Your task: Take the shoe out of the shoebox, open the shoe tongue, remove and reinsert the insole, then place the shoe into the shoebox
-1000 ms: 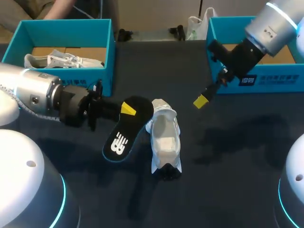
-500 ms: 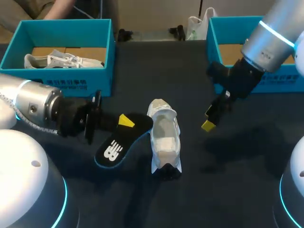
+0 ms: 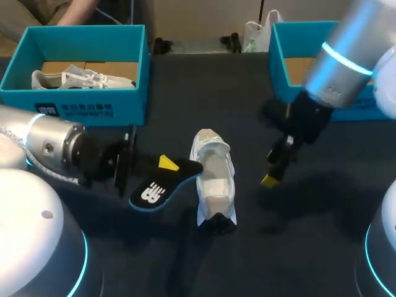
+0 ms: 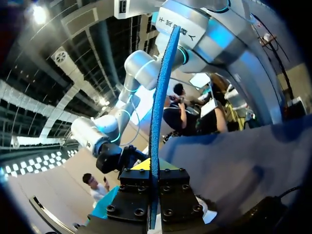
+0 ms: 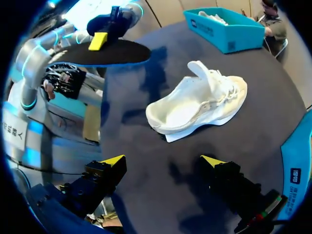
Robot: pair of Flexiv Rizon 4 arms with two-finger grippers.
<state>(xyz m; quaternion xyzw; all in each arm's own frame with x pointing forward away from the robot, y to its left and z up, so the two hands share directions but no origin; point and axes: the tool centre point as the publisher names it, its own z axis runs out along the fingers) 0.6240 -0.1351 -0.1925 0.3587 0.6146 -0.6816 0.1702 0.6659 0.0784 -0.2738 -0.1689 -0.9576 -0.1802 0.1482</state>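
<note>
The white shoe (image 3: 213, 179) stands on the dark table with its tongue lifted and its opening bare; the right wrist view shows the shoe (image 5: 200, 105) ahead of that gripper. My left gripper (image 3: 162, 164) is shut on the black, blue-edged insole (image 3: 154, 185), held just left of the shoe and above the table. Seen edge-on, the insole (image 4: 158, 107) rises from between the left gripper's (image 4: 152, 173) jaws. To the right of the shoe my right gripper (image 3: 276, 166) hangs open and empty, and the same gripper (image 5: 163, 161) shows both its yellow tips wide apart.
A teal shoebox (image 3: 133, 62) at the back left holds another white shoe (image 3: 80, 79). A second teal shoebox (image 3: 281, 55) stands at the back right, behind my right arm. Bare dark table lies in front of the shoe.
My left gripper has lowered the insole and tipped it flatter, closer to the shoe's left side. My right arm has come down and toward the near side, close to the shoe's right.
</note>
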